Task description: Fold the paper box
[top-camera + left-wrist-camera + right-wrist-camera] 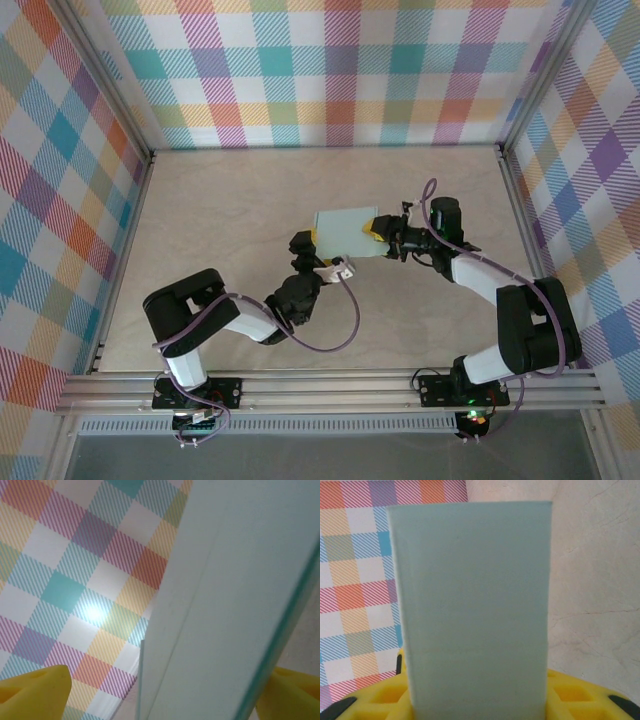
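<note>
Box: pale mint-blue thin-card paper box (343, 232), flat rectangle, held at mid-table over beige marbled tabletop (220, 230).
Right gripper (383, 233): clamped on box's right edge.
Left gripper (308, 243): jaws apart, at box's lower left corner.
Top view: both arms meeting at box, pastel plaid walls (330, 70) around.
Left wrist view: yellow fingertips (32, 695) straddling box edge, this one well clear of card; crease line along card.
Right wrist view: plain box face standing up from between yellow pads (575, 695).

Pale beige tabletop (220, 200) (faintly veined, like marble), bordered by aluminium rails (330, 385) and checked walls (330, 70)
</note>
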### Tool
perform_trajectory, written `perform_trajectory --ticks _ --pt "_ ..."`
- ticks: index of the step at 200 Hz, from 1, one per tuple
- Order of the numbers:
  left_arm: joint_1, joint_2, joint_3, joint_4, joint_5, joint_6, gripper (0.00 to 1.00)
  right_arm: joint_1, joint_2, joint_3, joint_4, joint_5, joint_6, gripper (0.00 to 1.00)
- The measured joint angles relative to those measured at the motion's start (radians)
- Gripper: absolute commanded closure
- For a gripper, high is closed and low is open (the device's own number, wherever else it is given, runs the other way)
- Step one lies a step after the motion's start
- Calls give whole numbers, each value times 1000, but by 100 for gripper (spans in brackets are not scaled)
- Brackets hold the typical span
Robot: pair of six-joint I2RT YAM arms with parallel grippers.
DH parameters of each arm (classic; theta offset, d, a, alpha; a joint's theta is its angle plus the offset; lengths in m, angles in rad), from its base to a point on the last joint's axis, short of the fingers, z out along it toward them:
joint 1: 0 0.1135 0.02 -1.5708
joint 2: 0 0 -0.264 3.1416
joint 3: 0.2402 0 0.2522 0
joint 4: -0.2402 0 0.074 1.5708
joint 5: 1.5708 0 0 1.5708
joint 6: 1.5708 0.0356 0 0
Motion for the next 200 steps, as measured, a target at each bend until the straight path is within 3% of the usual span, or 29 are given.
perform_trajectory --ticks 167,200 --pt "8 17 -8 -9 -3 2 62 1 -22 0 5 -9 26 56" --pt "8 4 -10 -29 0 -2 64 2 -30 0 -2 -9 29 53"
